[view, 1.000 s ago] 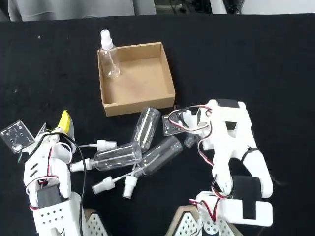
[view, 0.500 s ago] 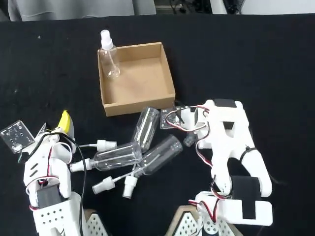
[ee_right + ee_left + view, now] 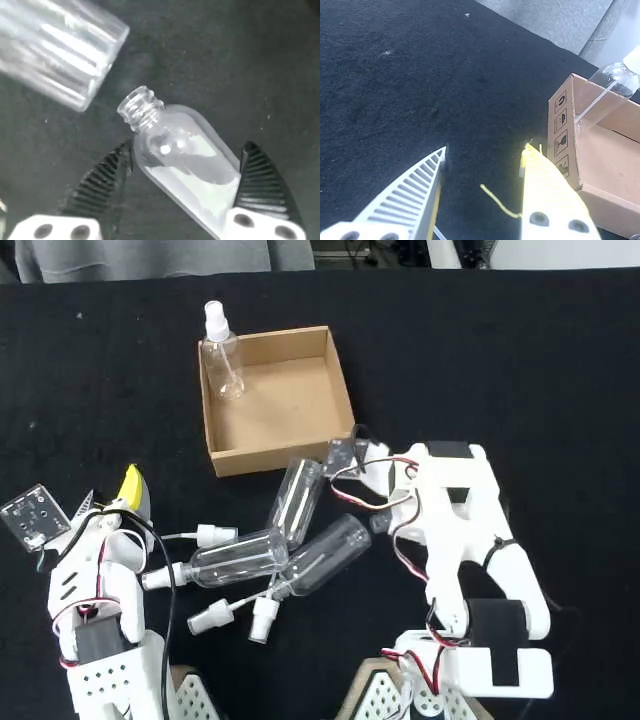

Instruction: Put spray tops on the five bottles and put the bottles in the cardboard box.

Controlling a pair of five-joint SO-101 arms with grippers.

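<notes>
Currently box (image 3: 280, 456) has 1 capped bottle (image 3: 222, 365); R hand (image 3: 187, 150) part shut astride topless bottle (image 3: 180, 167), L hand (image 3: 485, 150) open, empty.

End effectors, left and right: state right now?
Left end effector: open, holding nothing.
Right end effector: part shut, jaws either side of an uncapped bottle.

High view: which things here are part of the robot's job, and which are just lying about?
Part of the job: cardboard box; capped bottle leaning in its corner; three bottles lying in a heap; spray tops beside them; uncapped bottle inside the part-shut right gripper.
Just there: black table; grey fabric beyond its far edge.
</notes>
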